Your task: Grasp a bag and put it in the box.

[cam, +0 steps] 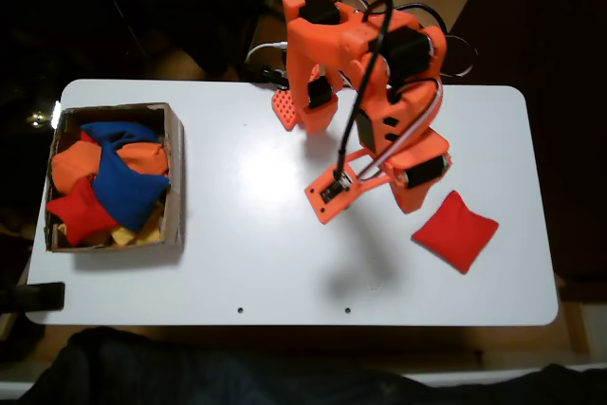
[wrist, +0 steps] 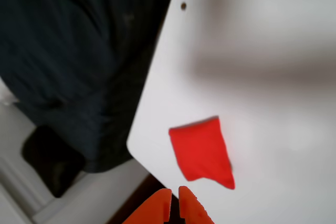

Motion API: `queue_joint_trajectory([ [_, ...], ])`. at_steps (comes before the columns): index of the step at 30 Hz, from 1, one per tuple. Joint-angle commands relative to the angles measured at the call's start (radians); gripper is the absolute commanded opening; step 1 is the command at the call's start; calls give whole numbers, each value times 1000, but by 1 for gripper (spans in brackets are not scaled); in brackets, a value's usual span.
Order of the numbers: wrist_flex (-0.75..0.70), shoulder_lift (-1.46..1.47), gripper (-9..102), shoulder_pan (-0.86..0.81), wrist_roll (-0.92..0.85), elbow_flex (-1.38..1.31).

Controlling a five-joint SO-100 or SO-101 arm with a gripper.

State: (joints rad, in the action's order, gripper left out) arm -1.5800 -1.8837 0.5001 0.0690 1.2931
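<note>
the fingers [wrist: 174,203] sit nearly together at the bottom edge of the wrist view, holding nothing. the bag [wrist: 202,151] lies flat on the white bench [wrist: 273,129] just above them, apart, near its corner. in the fixed view the bag [cam: 455,230] lies far right of the box [cam: 174,177], which holds other beanbags [cam: 121,187].

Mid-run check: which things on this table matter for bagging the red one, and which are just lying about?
For the job:
- red bag lying loose on the white table
- cardboard box
- gripper, jaws nearly together

Just there:
- blue beanbag, orange beanbag and another red one, already in the box
</note>
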Motion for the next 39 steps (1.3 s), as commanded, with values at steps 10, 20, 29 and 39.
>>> queue_joint_trajectory([
  [10, -66, 253, 5, 133, -43, -305],
  [20, -137, 518, 6, 202, -54, -643],
  [29, -124, 644, 6, 262, -55, -701],
  [39, -94, 726, 8, 344, -115, -701],
])
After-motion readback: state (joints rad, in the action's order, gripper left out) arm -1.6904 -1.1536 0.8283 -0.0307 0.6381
